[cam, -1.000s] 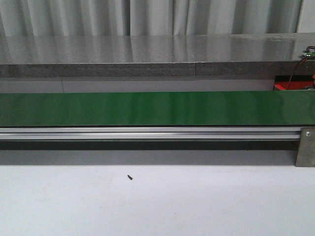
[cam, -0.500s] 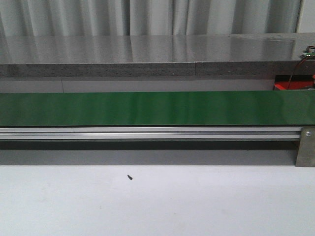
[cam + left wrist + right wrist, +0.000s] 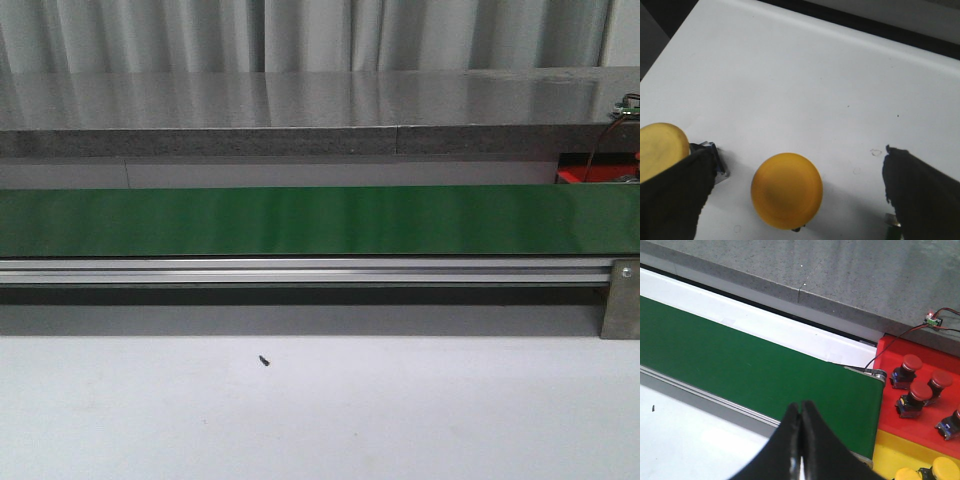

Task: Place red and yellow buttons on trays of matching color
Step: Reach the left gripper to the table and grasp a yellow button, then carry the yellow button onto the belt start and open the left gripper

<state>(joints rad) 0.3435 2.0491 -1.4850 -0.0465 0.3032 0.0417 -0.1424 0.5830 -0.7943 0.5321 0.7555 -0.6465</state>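
Yellow button sitting on the white table, right between the spread fingers of the left gripper, so looks like the grab is lined up. Wide open, holding nothing yet, both fingers apart from the cap. Second yellow button just outside one finger, half hidden behind it and near enough to get bumped.

Best bet for doing this well: drop straight down, keep the centered button midway, squeeze on the cap or the body under it, not the rim edge. Probably a slippery domed plastic top, so a low grip seems safer. Worth watching that outer finger against the neighbour button on the way down.

Right gripper pinched fully closed, nothing in it, hovering above the near edge of the green conveyor belt.

Only the right wrist view gives the destinations: red tray just past the belt's end with several red buttons already in it, yellow tray next to it on the near side with yellow ones. Front view gets just the bare belt, its aluminium rail, a sliver of red tray beyond the belt's far right end, and no arms or buttons at all. Target button only visible in the left wrist view.
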